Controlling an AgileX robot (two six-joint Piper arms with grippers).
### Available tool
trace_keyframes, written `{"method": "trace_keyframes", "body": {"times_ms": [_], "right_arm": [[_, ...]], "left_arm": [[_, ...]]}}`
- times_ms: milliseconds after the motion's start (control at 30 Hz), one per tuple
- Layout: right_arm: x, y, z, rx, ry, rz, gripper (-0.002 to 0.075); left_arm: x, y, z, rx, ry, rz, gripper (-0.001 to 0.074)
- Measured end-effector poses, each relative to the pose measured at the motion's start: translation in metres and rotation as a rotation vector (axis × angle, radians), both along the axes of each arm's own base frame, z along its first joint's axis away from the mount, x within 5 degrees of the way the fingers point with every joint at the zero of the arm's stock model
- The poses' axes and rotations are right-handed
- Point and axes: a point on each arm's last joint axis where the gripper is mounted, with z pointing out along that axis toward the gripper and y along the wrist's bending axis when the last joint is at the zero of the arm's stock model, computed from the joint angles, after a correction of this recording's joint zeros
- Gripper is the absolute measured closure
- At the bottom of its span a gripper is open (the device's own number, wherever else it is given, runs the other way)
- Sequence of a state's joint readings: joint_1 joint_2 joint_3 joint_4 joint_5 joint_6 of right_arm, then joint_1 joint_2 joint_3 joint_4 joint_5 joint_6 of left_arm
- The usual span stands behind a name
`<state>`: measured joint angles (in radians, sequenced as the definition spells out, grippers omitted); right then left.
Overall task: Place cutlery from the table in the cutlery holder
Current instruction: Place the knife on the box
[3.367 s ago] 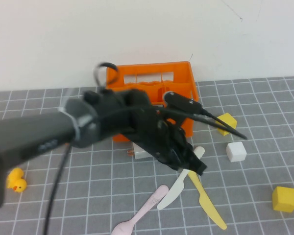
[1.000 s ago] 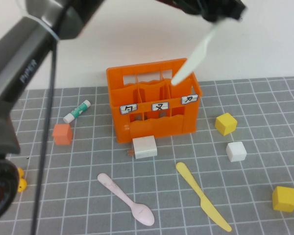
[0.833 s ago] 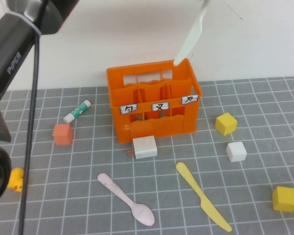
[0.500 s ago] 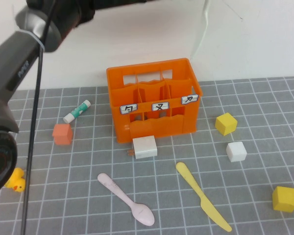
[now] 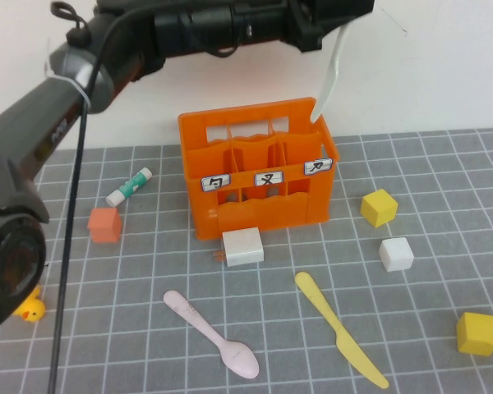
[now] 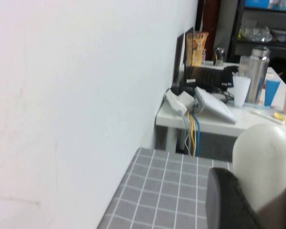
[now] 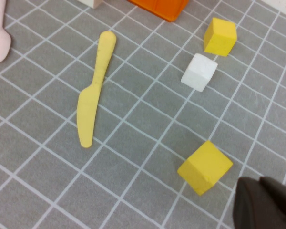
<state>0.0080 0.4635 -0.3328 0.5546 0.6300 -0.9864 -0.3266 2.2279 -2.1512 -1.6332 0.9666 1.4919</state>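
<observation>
The cutlery holder [image 5: 259, 174] carries three small white labels [image 5: 268, 178] on its front, each with one dark handwritten character, too small to read with certainty. Pale lettering on the left arm [image 5: 45, 139] is not legible here.

White knife [image 5: 331, 70] hangs blade-down over the orange cutlery holder [image 5: 259, 168]; pink spoon [image 5: 211, 332] and yellow knife [image 5: 338, 327] lie on the counter [image 5: 444, 164].

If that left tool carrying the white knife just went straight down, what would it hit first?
Probably the orange cutlery holder: the left tool holds the white knife tip-down over its right rear corner, though depth is unclear.
</observation>
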Motion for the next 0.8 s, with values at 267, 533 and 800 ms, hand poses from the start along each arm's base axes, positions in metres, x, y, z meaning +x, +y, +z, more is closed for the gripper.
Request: {"method": "trace_keyframes", "body": {"times_ms": [267,533,800], "right_arm": [[0.0,0.0,0.0,-0.003,-0.001,0.002,0.0729],[0.0,0.0,0.0,-0.003,-0.001,0.002,0.0729],[0.0,0.0,0.0,-0.003,-0.001,0.002,0.0729]], "left_arm": [[0.014,-0.005,-0.039,0.032,0.048,-0.013,0.0542],[0.021,-0.008,-0.061,0.049,0.049,-0.012,0.0542],[0.024,-0.007,-0.066,0.083,0.071,0.011,0.054]]}}
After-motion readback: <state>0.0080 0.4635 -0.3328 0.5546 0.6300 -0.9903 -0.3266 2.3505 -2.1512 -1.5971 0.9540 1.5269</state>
